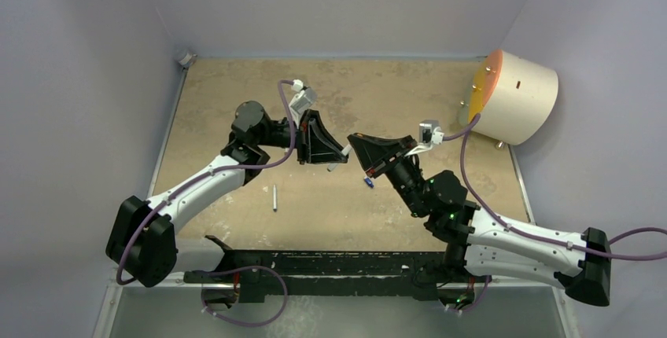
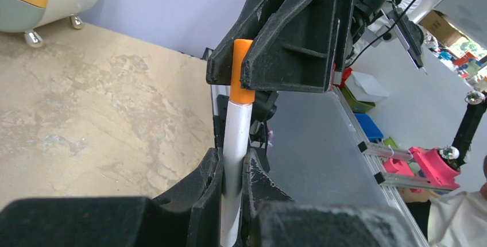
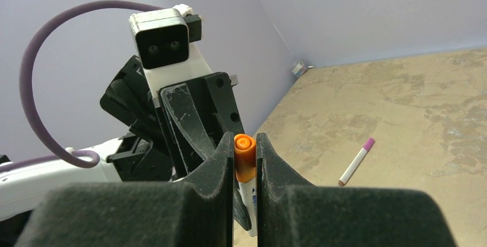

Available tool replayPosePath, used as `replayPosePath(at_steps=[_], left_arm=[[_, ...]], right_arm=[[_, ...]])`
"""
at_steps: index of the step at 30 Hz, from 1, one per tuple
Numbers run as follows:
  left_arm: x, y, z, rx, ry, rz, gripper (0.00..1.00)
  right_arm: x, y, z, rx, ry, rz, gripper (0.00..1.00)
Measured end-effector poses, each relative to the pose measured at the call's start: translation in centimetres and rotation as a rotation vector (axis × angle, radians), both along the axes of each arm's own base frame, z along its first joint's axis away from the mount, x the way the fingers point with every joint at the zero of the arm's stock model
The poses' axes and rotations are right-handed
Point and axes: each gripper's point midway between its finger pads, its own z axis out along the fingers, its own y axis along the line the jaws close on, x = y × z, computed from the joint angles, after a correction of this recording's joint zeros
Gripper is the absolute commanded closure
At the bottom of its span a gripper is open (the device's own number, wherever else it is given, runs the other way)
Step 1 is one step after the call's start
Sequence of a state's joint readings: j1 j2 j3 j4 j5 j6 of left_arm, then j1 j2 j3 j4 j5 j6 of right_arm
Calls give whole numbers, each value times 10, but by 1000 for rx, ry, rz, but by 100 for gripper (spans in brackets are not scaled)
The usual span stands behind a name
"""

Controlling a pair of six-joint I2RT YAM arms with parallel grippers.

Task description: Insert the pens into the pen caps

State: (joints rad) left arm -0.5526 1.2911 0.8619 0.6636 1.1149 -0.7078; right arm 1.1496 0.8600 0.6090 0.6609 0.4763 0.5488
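Clamped on pen (image 2: 236, 138) with left gripper (image 2: 232, 173), on orange cap (image 3: 245, 163) with right gripper (image 3: 245, 145); could jam or slip if pushed off-axis.

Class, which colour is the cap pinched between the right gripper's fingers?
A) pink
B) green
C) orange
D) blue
C: the orange cap sits clamped in the right gripper, on the end of the white pen that the left gripper holds.
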Motion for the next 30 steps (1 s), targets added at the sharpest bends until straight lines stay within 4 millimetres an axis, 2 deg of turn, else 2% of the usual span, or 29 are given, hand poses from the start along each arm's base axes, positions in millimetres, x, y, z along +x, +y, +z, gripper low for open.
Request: replayPosePath(at_steps=[10,19,30], left_arm=[[-1,6,5,-1,22,-29,100],[-7,8,2,20,42,-65,100],[-11,10,2,27,41,-91,100]], right_arm=[[3,13,-1,23,25,-29,100],[1,24,-5,29,47,-38,100],[-12,11,-5,47,76,-10,100]])
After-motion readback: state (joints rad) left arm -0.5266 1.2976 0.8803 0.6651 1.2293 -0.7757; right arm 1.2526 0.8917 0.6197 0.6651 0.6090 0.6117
